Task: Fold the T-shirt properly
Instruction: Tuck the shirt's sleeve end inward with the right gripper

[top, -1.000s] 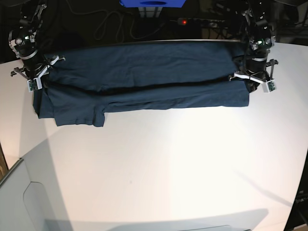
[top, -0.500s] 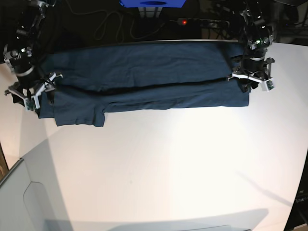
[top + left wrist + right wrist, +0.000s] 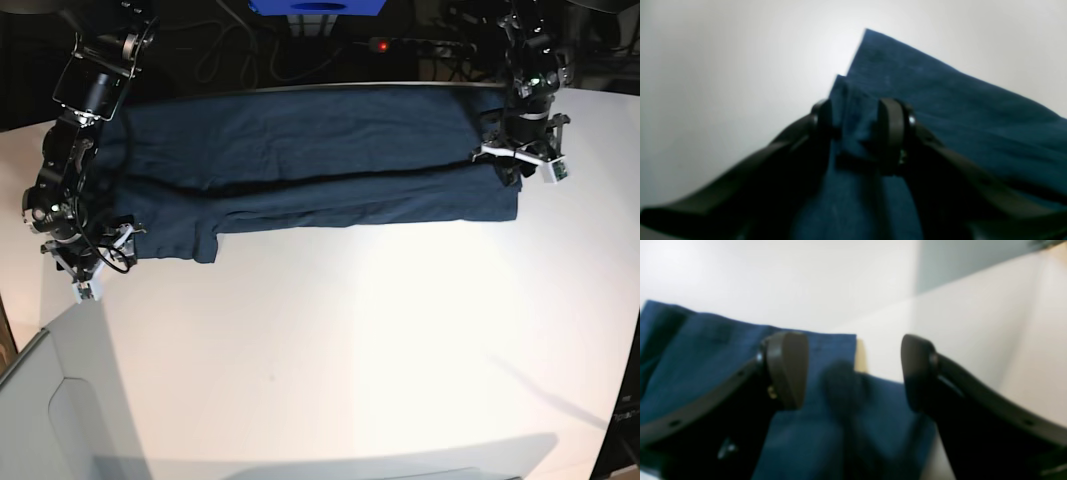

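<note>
Navy cotton, soft and floppy, so expect zero stiffness: T-shirt (image 3: 300, 165) lying flat on the white table (image 3: 350, 350), spread left to right along the far edge, already doubled over lengthwise with a sleeve poking out toward the near left. Light stuff, going to sag and drag wherever it isn't supported, probably clings a bit to itself too. Best bet for a clean fold: pinch corners or the doubled edges at both short ends, not the middle.

Left gripper (image 3: 857, 133) on the right end of the cloth, jaws partly spread with a ridge of fabric bunched between them, pads looking loose against it rather than clamped. Hard to call it a real hold. Same gripper in the base view (image 3: 525, 160) sitting right on the shirt's right edge, close to the near right corner.

Right gripper (image 3: 853, 370) spread wide, nothing pinched, hanging over the shirt's left edge with bare table past it. Base view (image 3: 90, 265) puts it near the left corner, by the sleeve.
</note>
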### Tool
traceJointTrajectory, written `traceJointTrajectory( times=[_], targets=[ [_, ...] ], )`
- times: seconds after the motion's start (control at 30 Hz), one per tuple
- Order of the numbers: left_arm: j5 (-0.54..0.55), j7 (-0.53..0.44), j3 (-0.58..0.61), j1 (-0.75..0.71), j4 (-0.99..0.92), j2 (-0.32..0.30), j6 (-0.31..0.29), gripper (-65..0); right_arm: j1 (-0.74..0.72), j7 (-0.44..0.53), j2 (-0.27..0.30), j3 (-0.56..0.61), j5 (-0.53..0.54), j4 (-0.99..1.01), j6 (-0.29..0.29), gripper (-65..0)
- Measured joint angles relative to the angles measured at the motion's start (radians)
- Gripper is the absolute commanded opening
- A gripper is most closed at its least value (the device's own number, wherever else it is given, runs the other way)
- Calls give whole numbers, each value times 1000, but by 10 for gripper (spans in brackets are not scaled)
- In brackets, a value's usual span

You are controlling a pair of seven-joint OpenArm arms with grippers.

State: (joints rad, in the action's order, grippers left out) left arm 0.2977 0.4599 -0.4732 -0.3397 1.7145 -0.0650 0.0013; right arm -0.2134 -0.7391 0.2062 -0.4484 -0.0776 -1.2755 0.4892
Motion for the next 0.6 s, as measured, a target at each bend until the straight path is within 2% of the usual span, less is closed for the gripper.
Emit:
traceJointTrajectory(
  times=[0.1,0.2,0.23,0.37,0.4,0.5,0.6],
  targets=[
    [1,0,1,2,0,0,-1,-430,-26,-1,-2,0,-3,89,0,-247],
    [2,0,1,2,0,1,-2,-430,-27,6,-2,0,-4,104,0,-318],
    [1,0,1,2,0,1,-2,-430,-26,6,-2,0,-3,104,0,-358],
    [2,0,1,2,0,1,-2,-430,-23,12,-7,0,2,103,0,-606],
    [2,0,1,2,0,1,-2,-430,-23,12,-7,0,3,103,0,-650],
    [2,0,1,2,0,2,-2,-430,-8,1,-8,-3,-2,66,0,-646],
    [3,0,1,2,0,2,-2,-430,61,-5,-9,-5,-6,-70,0,-650]
  ],
)
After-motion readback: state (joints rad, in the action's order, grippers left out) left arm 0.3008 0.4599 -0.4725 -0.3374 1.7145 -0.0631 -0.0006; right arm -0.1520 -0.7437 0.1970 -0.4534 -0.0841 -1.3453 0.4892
